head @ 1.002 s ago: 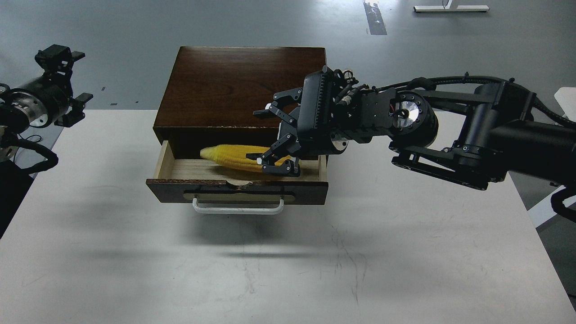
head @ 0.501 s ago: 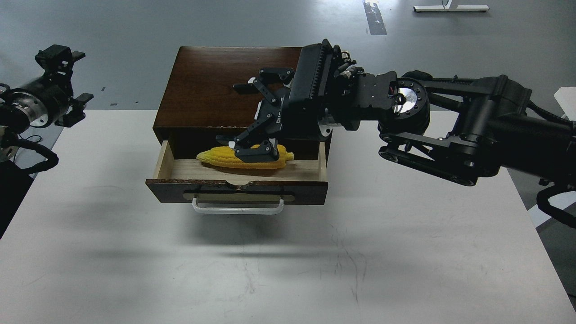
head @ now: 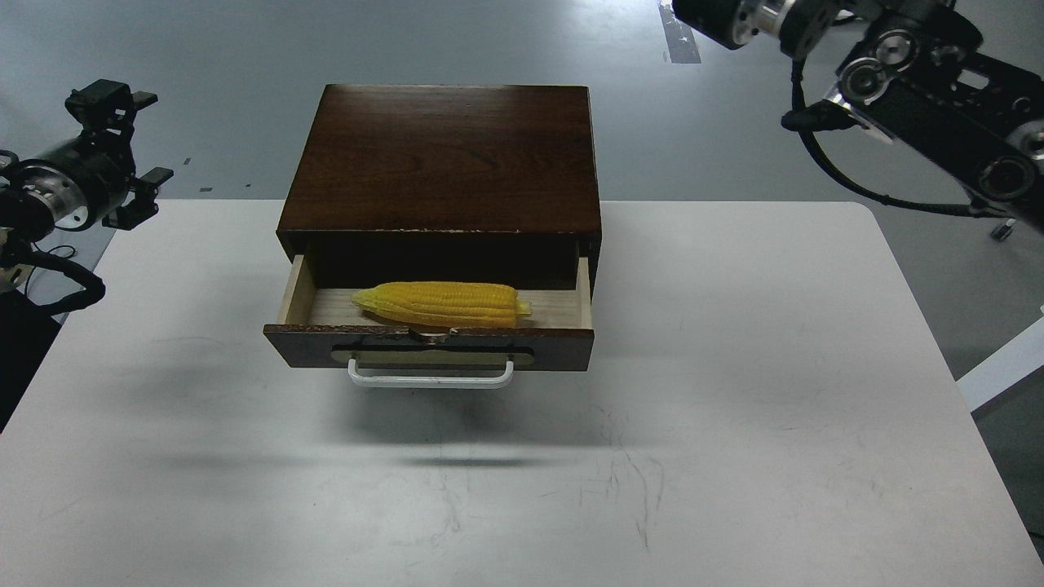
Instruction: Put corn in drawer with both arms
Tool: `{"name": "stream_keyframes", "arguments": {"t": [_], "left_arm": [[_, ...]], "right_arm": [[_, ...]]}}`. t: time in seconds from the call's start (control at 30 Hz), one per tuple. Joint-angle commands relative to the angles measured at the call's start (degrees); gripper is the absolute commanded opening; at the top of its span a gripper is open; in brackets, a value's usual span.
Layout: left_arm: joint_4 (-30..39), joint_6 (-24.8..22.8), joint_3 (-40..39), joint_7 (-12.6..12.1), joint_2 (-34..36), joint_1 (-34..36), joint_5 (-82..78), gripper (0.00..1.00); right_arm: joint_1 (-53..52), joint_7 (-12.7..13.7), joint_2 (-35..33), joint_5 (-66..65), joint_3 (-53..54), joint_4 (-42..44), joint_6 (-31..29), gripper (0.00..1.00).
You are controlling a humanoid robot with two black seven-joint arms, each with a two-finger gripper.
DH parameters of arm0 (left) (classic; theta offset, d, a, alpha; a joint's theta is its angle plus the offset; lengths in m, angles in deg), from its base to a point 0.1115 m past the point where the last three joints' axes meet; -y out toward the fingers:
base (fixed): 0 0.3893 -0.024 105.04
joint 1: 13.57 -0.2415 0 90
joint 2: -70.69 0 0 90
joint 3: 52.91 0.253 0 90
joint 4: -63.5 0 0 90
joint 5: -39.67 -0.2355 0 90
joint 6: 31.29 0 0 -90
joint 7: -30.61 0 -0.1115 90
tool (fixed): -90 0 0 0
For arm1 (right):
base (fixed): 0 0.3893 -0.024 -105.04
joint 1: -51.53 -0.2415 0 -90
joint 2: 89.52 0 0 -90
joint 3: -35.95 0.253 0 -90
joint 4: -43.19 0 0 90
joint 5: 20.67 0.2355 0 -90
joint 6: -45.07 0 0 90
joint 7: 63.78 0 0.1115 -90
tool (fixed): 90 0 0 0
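Note:
The yellow corn (head: 440,303) lies lengthwise in the open drawer (head: 563,346) of the dark wooden box (head: 440,159), tapered end to the left, free of any gripper. The drawer is pulled out part way, its white bar handle (head: 431,379) facing me. My left gripper (head: 147,136) hangs open and empty off the table's far left edge, well away from the box. My right arm (head: 922,90) is raised at the top right, and its gripper is beyond the top edge of the view.
The box stands at the back middle of a white table (head: 522,473) with scuff marks. Grey floor lies behind. A white piece of furniture (head: 1007,363) shows beside the table's right edge.
My right gripper has let go of the corn, lifted up and away to the top right, out of view. The corn has settled flat in the drawer. The left arm has barely moved.

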State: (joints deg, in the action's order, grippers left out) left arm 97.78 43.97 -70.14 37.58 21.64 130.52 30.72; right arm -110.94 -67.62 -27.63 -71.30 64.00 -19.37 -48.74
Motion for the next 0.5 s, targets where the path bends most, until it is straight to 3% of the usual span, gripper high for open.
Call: {"name": "stream_keyframes", "arguments": {"t": [0.0, 0.07, 0.3, 0.47], "left_arm": [[0.0, 0.0, 0.0, 0.1, -0.1, 0.0, 0.1, 0.98], [0.0, 0.0, 0.0, 0.1, -0.1, 0.0, 0.1, 0.98], [0.0, -0.5, 0.0, 0.1, -0.1, 0.0, 0.1, 0.98], [0.0, -0.8, 0.0, 1.0, -0.1, -0.1, 0.1, 0.98]], "right_arm": [[3.6, 0.2, -4.3, 13.1, -0.4, 6.0, -0.1, 1.00], [5.0, 0.7, -4.9, 17.2, -0.4, 7.8, -0.1, 1.00], [12.4, 5.9, -6.2, 41.4, 0.6, 12.9, -2.3, 1.00], [16.7, 6.3, -6.3, 45.6, 1.0, 12.8, -3.6, 1.00]]}}
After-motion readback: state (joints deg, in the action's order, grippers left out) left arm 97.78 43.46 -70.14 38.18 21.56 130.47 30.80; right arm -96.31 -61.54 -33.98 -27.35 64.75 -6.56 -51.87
